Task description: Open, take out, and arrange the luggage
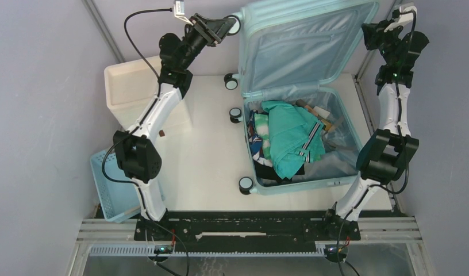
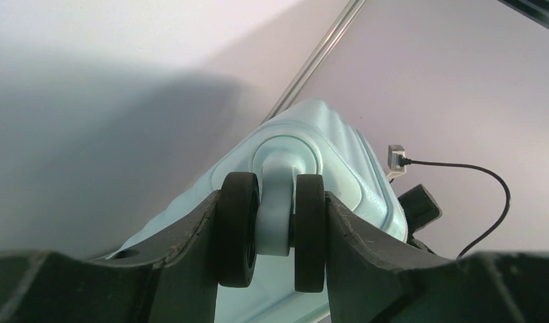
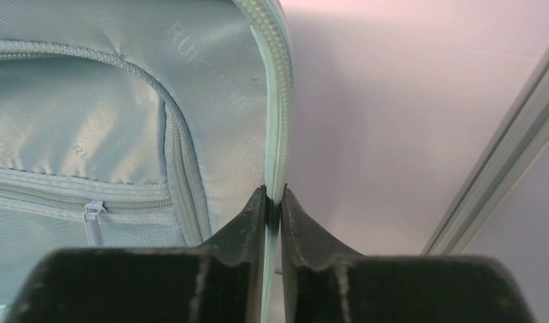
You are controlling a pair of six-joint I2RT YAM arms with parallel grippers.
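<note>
The luggage [image 1: 304, 52] lies open right of the middle of the top view. Its lower half rests flat on the desk [image 1: 203, 149], and its lid [image 1: 307, 40] stands raised at the upper centre of the frame, showing pale lining [image 1: 289, 57].

The lower half is filled with clothes, with a teal garment [image 1: 289, 138] on top.

The left pincer [image 1: 231, 24] is at the lid's upper left corner. In the left wrist view this pincer [image 2: 272, 202] is clenched on a wheel [image 2: 239, 229] of the luggage [image 2: 352, 168]. One dark finger [image 2: 198, 235] presses on each outer face of the twin black discs.

The right pincer [image 1: 375, 29] is at the lid's upper right corner. In the right wrist view it [image 3: 273, 202] grasps the lid's rim [image 3: 277, 134]. Its two fingertips [image 3: 248, 215] are pinched together on the zip edge, with the lining [image 3: 90, 121] to the left of the grip.

So the lid is held at both top corners, well above the desk.

A white drawer unit [image 1: 129, 86] stands at the left of the desk behind the left arm. A blue basket [image 1: 108, 184] sits at the lower left, beside that arm's elbow.
</note>
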